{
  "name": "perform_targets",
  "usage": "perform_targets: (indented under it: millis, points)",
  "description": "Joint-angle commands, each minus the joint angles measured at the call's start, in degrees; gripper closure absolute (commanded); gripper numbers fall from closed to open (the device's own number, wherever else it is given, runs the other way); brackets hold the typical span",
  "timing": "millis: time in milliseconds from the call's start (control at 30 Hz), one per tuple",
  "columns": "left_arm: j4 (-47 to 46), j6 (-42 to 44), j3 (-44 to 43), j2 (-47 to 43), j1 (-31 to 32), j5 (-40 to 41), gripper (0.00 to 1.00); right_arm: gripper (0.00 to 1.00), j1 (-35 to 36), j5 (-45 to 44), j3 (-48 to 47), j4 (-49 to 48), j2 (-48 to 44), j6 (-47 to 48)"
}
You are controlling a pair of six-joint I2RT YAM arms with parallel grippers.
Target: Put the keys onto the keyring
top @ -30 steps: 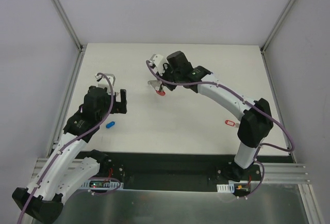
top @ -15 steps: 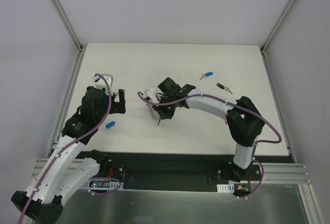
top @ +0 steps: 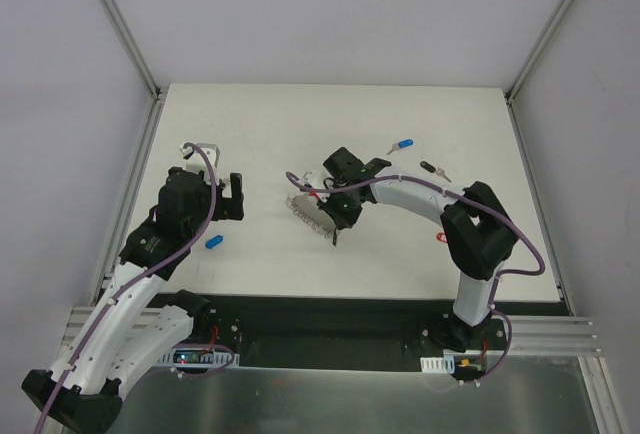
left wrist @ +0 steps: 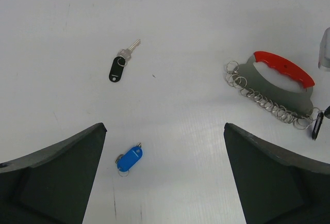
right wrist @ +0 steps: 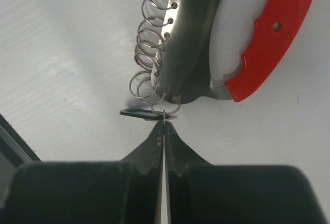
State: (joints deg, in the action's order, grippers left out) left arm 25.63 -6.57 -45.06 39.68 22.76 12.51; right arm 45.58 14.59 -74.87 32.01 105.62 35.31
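Observation:
The keyring (right wrist: 192,43) is a curved metal plate with a red grip (right wrist: 273,33) and a row of small wire rings (right wrist: 149,64). It lies mid-table (top: 305,209), also right in the left wrist view (left wrist: 278,87). My right gripper (right wrist: 164,123) (top: 335,226) is shut on the thin ring of a black-tagged key (right wrist: 142,114) at the keyring's end. My left gripper (left wrist: 165,126) (top: 237,197) hangs open above the table, holding nothing. A blue key (left wrist: 129,158) (top: 212,243) lies below it near its left finger. Another black key (left wrist: 117,68) lies farther off.
A second blue key (top: 402,145) and a black key (top: 433,168) lie at the back right. A red tag (top: 440,238) peeks out beside the right arm's elbow. Frame posts and walls bound the white table (top: 250,124).
The right arm has swung from the back centre toward the front, taking the keyring with it and uncovering the blue and black keys at the back right. The left arm has stayed still.

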Motion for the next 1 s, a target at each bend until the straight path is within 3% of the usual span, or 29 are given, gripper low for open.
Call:
perform_targets:
  millis: [0, 133, 233, 433, 600, 767, 967]
  points:
    - [-0.67, 1.03, 0.32, 0.05, -0.44, -0.38, 0.01, 0.98, -0.32, -2.89, -0.37, 4.38, -0.50, -0.06]
    - [-0.67, 0.94, 0.23, 0.57, -0.44, -1.44, 0.01, 0.88, -0.41, -12.54, 1.65, 2.28, -2.60, -6.10]
    - [-0.75, 0.86, 0.23, 0.75, -0.44, -1.53, 0.01, 0.60, -0.41, -18.45, 4.37, -0.53, -6.29, -10.94]
    - [-0.67, 0.77, 0.15, 0.84, -0.44, -1.79, 0.01, 0.43, 0.64, -20.21, 9.47, -8.52, -17.55, -23.34]
    - [-0.67, 0.77, 0.15, 0.93, -0.53, -2.05, 0.01, 0.41, 6.35, -24.95, 13.43, -16.35, -19.67, -33.80]
    - [-0.67, 0.77, 0.32, 1.10, -0.53, -2.23, 0.01, 0.45, 8.56, -33.28, 14.05, -19.61, -16.86, -45.13]
    - [-0.67, 0.68, 0.23, 0.84, -0.53, -2.23, 0.01, 0.59, 9.17, -36.74, 15.46, -22.95, -13.34, -53.14]
